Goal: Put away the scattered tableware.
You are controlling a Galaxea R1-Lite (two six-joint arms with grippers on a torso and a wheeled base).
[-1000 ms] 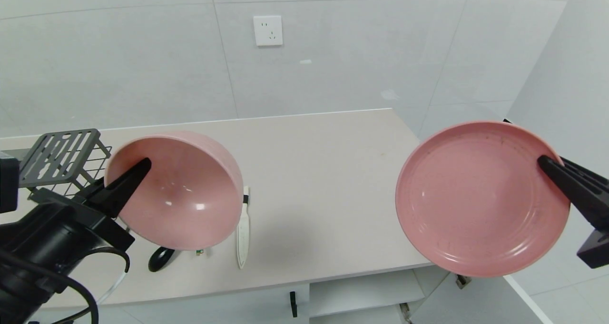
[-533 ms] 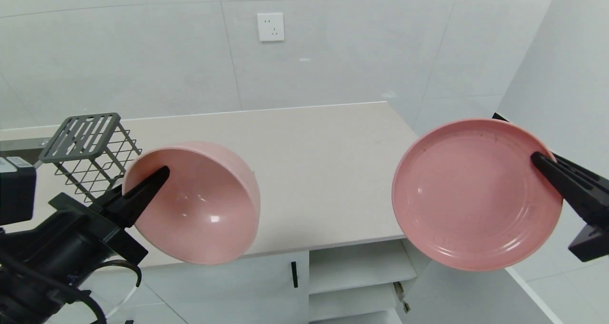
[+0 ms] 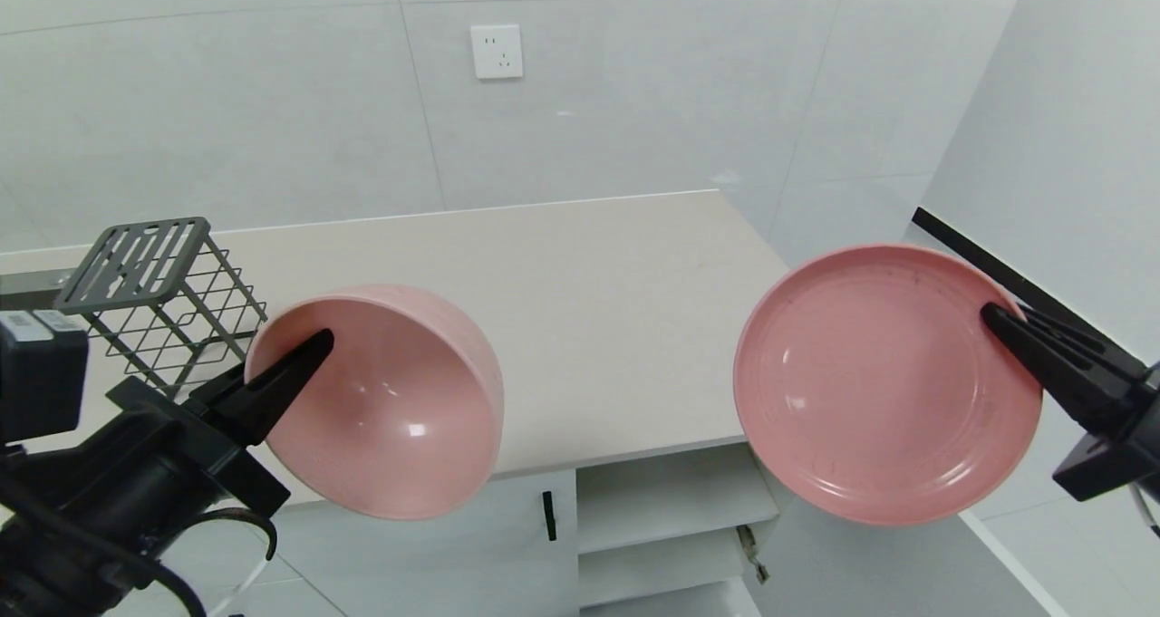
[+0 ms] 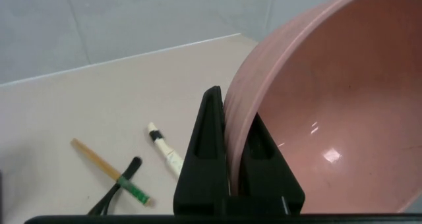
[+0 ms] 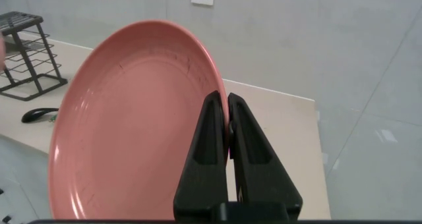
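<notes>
My left gripper (image 3: 319, 338) is shut on the rim of a pink bowl (image 3: 399, 409), held tilted in the air in front of the counter's near edge. The left wrist view shows the fingers (image 4: 212, 118) clamped over the bowl (image 4: 330, 118) wall. My right gripper (image 3: 992, 313) is shut on the rim of a pink plate (image 3: 870, 381), held nearly on edge off the counter's right end. In the right wrist view the plate (image 5: 132, 118) sits between the right gripper (image 5: 225, 100) fingers. A white knife (image 4: 165, 155), a chopstick (image 4: 99, 161) and a black spoon (image 4: 122, 181) lie on the counter.
A dark wire rack (image 3: 154, 300) stands at the left of the beige counter (image 3: 589, 309). Below the counter, open white shelves (image 3: 671, 508) sit beside a door with a black handle (image 3: 547, 515). White walls close in behind and on the right.
The whole head view has shifted as the camera drew back from the counter, bringing more of the shelves into sight. Both grippers keep their hold on bowl and plate.
</notes>
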